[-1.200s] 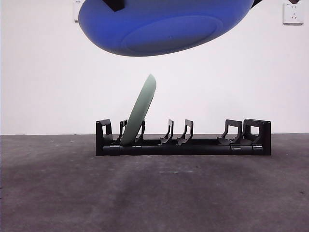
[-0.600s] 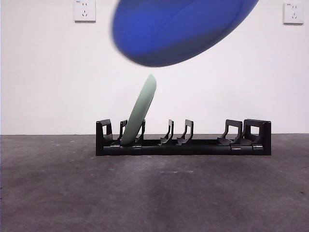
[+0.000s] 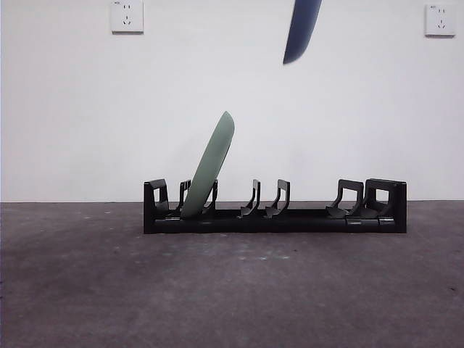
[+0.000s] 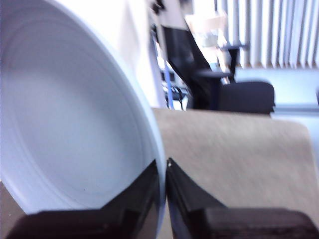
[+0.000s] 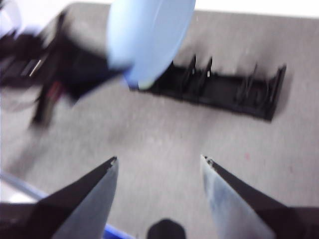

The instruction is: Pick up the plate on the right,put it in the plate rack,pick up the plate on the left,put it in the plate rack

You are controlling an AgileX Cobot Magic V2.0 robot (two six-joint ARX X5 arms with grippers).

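Gripping the blue plate (image 4: 70, 124) edge-on: left gripper (image 4: 163, 167); right gripper (image 5: 158, 162) jaws wide.

I see a dark grey, mottled worktop (image 3: 232, 290) running across the lower part of the front view, meeting a plain white wall (image 3: 87, 130). Two white sockets (image 3: 127, 16) sit high on that wall, one toward each top corner. In the left wrist view, a black office chair (image 4: 234, 92) stands before pale vertical blinds (image 4: 279, 32).
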